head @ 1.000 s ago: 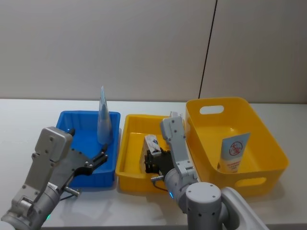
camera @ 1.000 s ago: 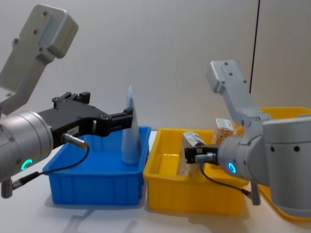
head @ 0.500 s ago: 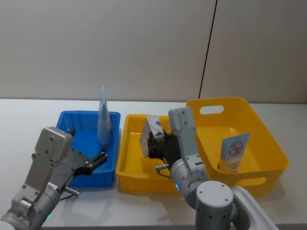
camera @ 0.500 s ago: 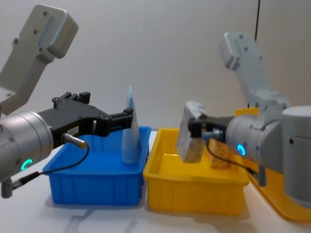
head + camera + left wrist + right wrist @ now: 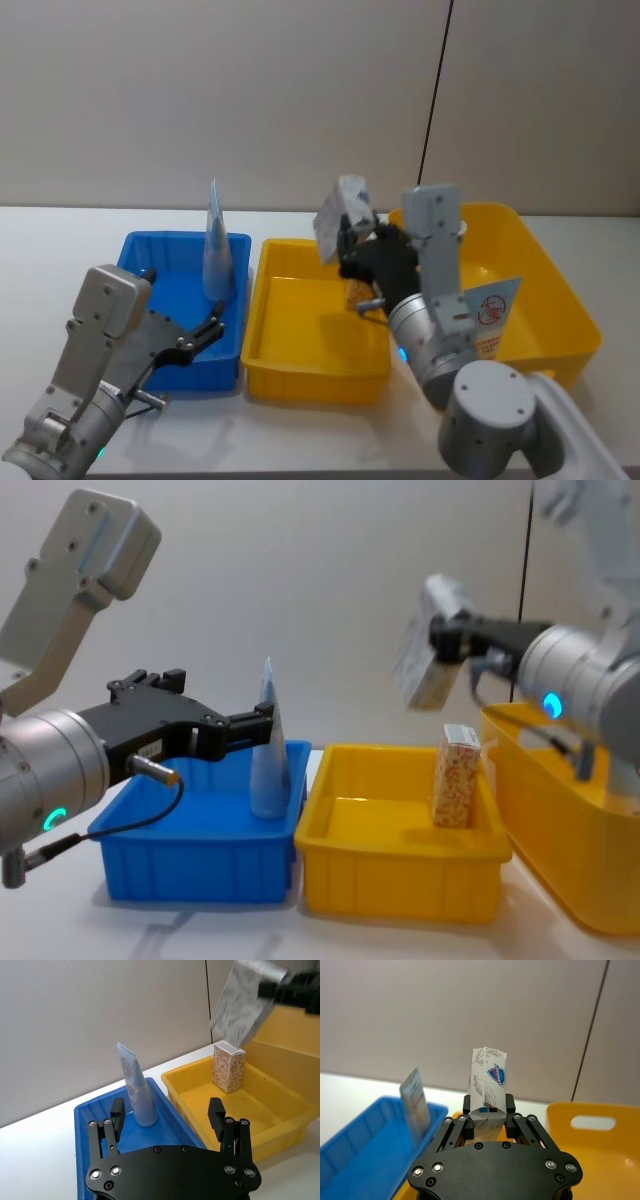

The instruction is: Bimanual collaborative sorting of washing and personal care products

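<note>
The whitish-blue carton (image 5: 428, 658) is motion-blurred in the chest view. The right arm hides most of the orange-patterned carton (image 5: 357, 293) and the bottom left corner of the deep bin's tube (image 5: 488, 315) in the head view.

Glossy plastic bins (image 5: 300, 340); matt paper carton (image 5: 342, 215).

No wording can be read; the tube (image 5: 489, 317) bears a red round logo.
</note>
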